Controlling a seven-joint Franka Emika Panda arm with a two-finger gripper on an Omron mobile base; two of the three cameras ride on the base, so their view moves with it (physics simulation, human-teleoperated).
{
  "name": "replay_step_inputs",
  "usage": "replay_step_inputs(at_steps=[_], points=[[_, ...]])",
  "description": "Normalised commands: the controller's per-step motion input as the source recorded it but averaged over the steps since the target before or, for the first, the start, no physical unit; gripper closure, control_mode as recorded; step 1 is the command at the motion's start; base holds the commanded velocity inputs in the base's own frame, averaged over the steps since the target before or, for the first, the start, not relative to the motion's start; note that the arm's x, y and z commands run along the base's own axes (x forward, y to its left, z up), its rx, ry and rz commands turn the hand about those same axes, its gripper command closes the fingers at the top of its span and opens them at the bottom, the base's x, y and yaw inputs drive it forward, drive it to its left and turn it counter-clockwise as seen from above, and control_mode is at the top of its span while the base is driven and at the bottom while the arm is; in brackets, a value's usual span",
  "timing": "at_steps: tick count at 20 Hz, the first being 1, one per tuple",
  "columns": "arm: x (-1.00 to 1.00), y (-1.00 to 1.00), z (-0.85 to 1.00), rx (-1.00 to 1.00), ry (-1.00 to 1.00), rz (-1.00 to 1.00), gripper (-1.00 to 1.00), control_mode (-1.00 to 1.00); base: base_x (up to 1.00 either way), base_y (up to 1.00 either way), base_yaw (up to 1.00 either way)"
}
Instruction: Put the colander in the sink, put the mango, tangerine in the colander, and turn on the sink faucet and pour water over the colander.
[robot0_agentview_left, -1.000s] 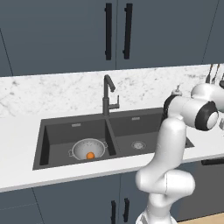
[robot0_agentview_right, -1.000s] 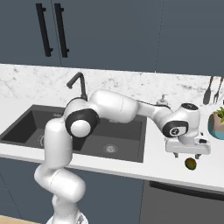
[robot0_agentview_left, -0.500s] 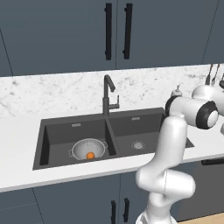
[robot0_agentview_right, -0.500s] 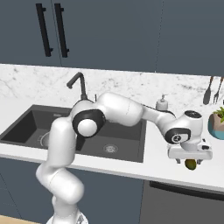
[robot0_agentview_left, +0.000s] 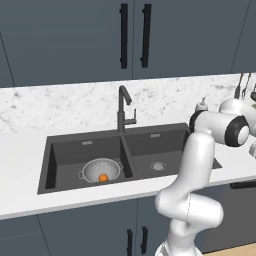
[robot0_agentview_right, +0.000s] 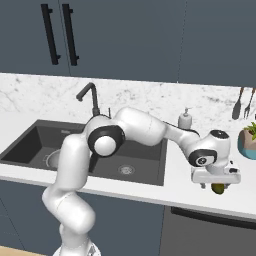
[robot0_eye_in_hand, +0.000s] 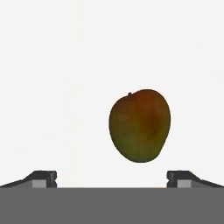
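Observation:
The dark green mango (robot0_eye_in_hand: 140, 126) lies on the white counter, right of the middle between my two spread finger tips (robot0_eye_in_hand: 43, 178). My gripper (robot0_agentview_right: 216, 183) is open and hangs just above the mango (robot0_agentview_right: 218, 189), far right of the sink (robot0_agentview_right: 145, 160). The colander (robot0_agentview_left: 101, 170) sits in the left basin of the sink (robot0_agentview_left: 170, 150), and the tangerine (robot0_agentview_left: 103, 177) rests inside it. Between the basins, at the back, stands the black sink faucet (robot0_agentview_left: 122, 107), with no water running from it.
A white soap dispenser (robot0_agentview_right: 185, 119) stands behind the sink's right corner. A potted plant (robot0_agentview_right: 247, 140) and hanging utensils (robot0_agentview_right: 240, 102) are at the far right. The counter's front edge runs just in front of the mango.
The hand has sunk lower over the mango and settled right above it, jaws still wide. Colander and tangerine have stayed put.

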Motion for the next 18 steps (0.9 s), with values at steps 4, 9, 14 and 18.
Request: replay_step_inputs(at_steps=[4,9,14,18], points=[[0.33,-0.06,-0.17,0.0,0.0,0.0,-1.0,-1.0,0.0,0.0,0.0],[0.32,-0.19,-0.16,0.0,0.0,0.0,-1.0,-1.0,0.0,0.0,0.0],[0.14,-0.31,-0.18,0.0,0.0,0.0,-1.0,-1.0,0.0,0.0,0.0],[0.0,-0.33,-0.18,0.0,-0.01,0.0,-1.0,-1.0,0.0,0.0,0.0]])
